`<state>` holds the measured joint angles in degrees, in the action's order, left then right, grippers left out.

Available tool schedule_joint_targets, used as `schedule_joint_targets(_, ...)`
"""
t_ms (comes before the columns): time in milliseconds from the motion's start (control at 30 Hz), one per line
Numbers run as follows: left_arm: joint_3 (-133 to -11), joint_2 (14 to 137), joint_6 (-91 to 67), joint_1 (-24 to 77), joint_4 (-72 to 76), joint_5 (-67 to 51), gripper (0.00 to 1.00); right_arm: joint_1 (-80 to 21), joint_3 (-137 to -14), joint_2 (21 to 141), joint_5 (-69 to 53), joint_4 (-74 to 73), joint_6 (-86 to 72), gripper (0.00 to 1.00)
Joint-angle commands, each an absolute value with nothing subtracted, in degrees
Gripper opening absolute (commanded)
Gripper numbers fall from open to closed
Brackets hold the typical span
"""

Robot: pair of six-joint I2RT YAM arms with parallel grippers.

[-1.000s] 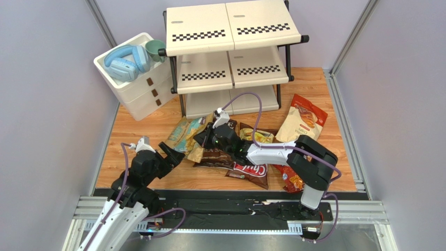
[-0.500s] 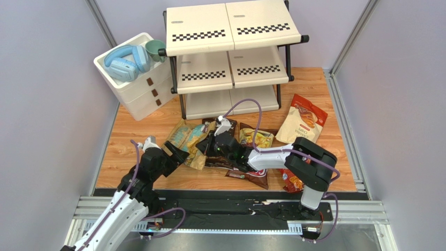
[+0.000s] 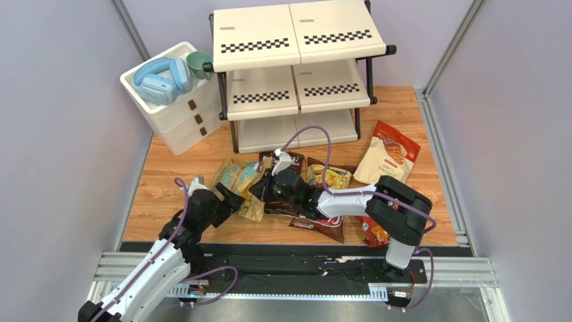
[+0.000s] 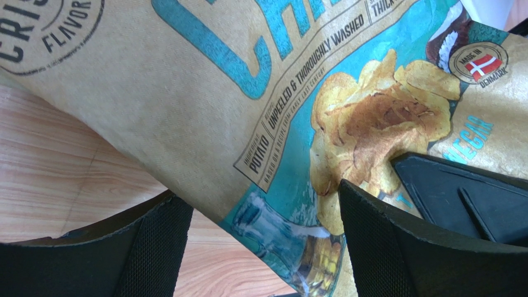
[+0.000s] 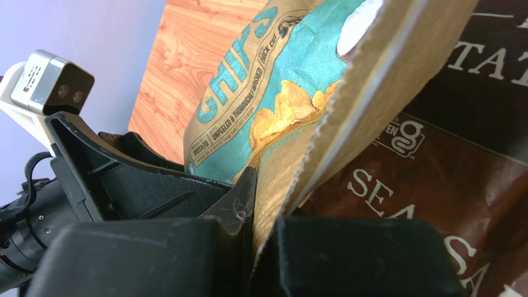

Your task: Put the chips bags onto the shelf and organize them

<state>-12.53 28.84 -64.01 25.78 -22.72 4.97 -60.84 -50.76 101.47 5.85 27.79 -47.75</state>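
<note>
The left gripper (image 3: 230, 200) is closing in from the left. Over the last second it has been coming down toward the table (image 3: 168, 184), and its jaws are now standing apart on either side of the lower edge of the tan-and-teal bag (image 3: 243, 180), not yet gripping. The right gripper (image 3: 267, 190) is clamped on that bag's crimped edge and has been drawing it toward the front, holding it tilted up off the pile. This looks like a handover getting under way.

The bag is showing "CHIPS", "UNPEELED & THOROUGHLY WASHED", "THICK CUT", "INGREDIENT POTATO" and a "MADE IN DENMARK" flag badge. The dark brown bag (image 5: 446, 179) beneath is reading "SEA SA…".

Further right, the Chuba bag (image 3: 325, 225) and the cream bag (image 3: 388, 153) are lying on the table, and the shelf (image 3: 295, 33) is still waiting bare.
</note>
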Motion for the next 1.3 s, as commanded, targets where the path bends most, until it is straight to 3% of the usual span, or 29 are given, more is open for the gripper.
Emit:
schedule_joint_targets(0,-11.5,29.9,-63.2,25.8,-17.8,6.5,0.88,-61.3,-50.9,98.4,5.0,31.1,-46.9,0.01)
schedule_joint_targets(200,-9.2,27.7,-64.1,25.8,-14.6,8.8,0.88,-61.2,-49.1,97.5,4.3,32.8,-47.2,0.00)
schedule_joint_targets(300,-9.0,26.3,-64.2,25.8,-14.0,9.2,0.83,-61.1,-48.5,97.3,3.4,33.1,-47.7,0.00)
schedule_joint_targets(567,-9.1,26.7,-63.5,25.8,-13.0,9.7,0.46,-62.0,-45.9,97.8,2.8,35.5,-50.5,0.00)
schedule_joint_targets(600,-8.9,26.9,-63.5,25.8,-12.7,9.7,0.35,-62.3,-45.6,98.0,3.0,35.9,-50.9,0.00)
schedule_joint_targets(667,-8.8,27.6,-63.1,25.8,-11.8,9.4,0.26,-63.3,-44.9,98.0,3.1,36.5,-51.5,0.00)
schedule_joint_targets(700,-8.6,27.8,-63.0,25.8,-11.3,9.2,0.11,-63.5,-44.7,97.9,3.4,36.6,-51.7,0.00)
schedule_joint_targets(767,-8.7,28.3,-62.9,25.8,-11.0,9.0,0.09,-64.3,-43.7,97.7,4.3,37.2,-52.1,0.00)
schedule_joint_targets(833,-8.6,28.6,-62.7,25.8,-10.6,8.7,0.00,-64.9,-43.0,97.4,4.7,37.6,-52.4,0.00)
schedule_joint_targets(933,-8.6,28.0,-61.1,25.8,-9.5,7.3,0.00,-65.1,-41.7,96.4,4.4,37.9,-52.6,0.00)
schedule_joint_targets(1033,-9.2,26.5,-58.4,25.8,-9.1,6.2,0.00,-65.2,-40.3,95.1,4.7,37.8,-53.0,0.12)
schedule_joint_targets(1067,-9.5,26.2,-57.6,25.8,-9.1,5.9,0.00,-65.4,-40.3,94.9,4.8,37.9,-52.8,0.39)
schedule_joint_targets(1167,-10.8,26.7,-54.3,25.8,-9.8,4.4,0.00,-65.2,-40.7,94.9,4.6,37.3,-52.5,0.64)
schedule_joint_targets(1267,-12.2,27.9,-52.0,25.8,-10.5,2.5,0.00,-65.2,-42.7,96.8,4.2,36.7,-52.5,0.65)
